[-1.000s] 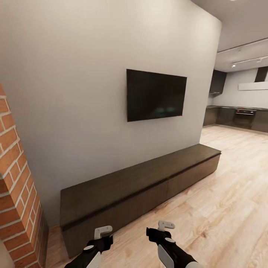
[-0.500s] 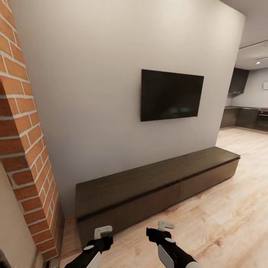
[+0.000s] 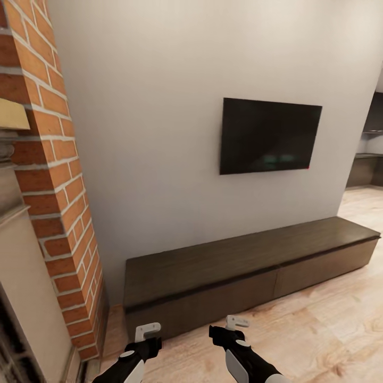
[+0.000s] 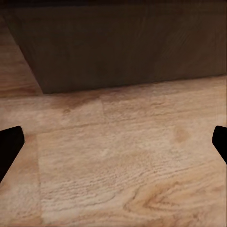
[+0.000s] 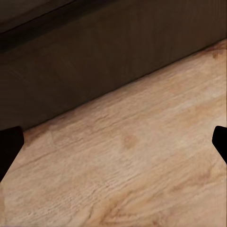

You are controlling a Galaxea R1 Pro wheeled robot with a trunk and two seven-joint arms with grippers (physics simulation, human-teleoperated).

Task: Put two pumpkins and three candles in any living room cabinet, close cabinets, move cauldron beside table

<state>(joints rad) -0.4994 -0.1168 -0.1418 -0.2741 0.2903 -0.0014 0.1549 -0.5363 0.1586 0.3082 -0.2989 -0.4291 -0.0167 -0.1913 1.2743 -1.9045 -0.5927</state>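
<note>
Cabinet [image 3: 239,276] sits shut along the wall under the TV [image 3: 270,135]; left gripper [image 3: 146,334] and right gripper [image 3: 234,325] hover before it, both jaws apart, holding nothing.

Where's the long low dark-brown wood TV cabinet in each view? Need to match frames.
Head view: long low dark-brown wood TV cabinet runs across the lower middle, under the wall-mounted black TV.
Left wrist view: its dark front spans the upper part, meeting the floor.
Right wrist view: its dark front fills the upper-left, edge running diagonally.
Shared landmark: the light wood plank floor at the cabinet's base.
</note>
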